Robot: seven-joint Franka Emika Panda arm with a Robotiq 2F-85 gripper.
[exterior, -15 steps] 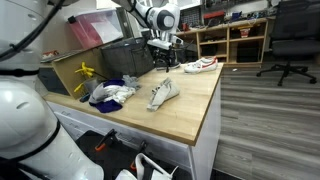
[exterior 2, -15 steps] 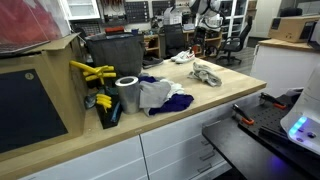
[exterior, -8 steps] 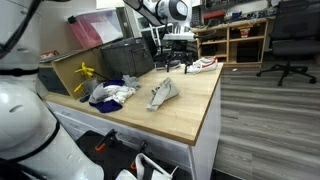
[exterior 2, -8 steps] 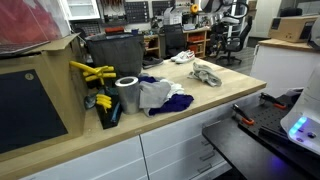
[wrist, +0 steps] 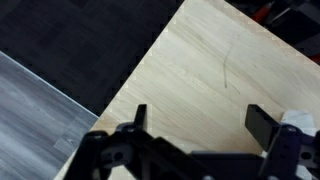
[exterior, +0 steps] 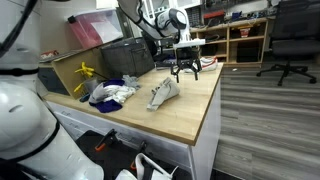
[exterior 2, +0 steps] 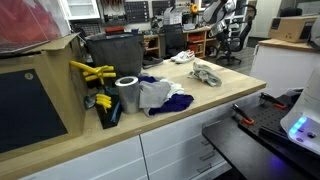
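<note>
Gripper (exterior: 184, 73) hung over the far end of the wooden table (exterior: 190, 120), jaws spread wide, nothing between them. In the wrist view both fingers (wrist: 139, 116) pointed down at bare wood close to the table's corner. Grey floor (wrist: 40, 100) and a dark mat (wrist: 90, 25) showed past the edge. White shoe (exterior: 208, 63) with red trim sat on the table's far end, just behind the gripper in an exterior view, not touched. A white bit at the right edge of the wrist view was part of the grey cloth. Grey cloth (exterior: 163, 93) lay nearer the middle of the table, crumpled, apart from the gripper. Shoe and cloth showed in both exterior views, well apart from each other. Pile of clothes (exterior: 110, 92), white and blue, lay near the grey cloth on the side away from the gripper. Black bin (exterior: 125, 55) stood behind the pile. Yellow tool (exterior: 85, 72) lay beside the bin. Silver roll (exterior 2: 127, 95) stood upright, touching the clothes. Office chair (exterior: 288, 40) stood on the floor, well apart from the table
</note>
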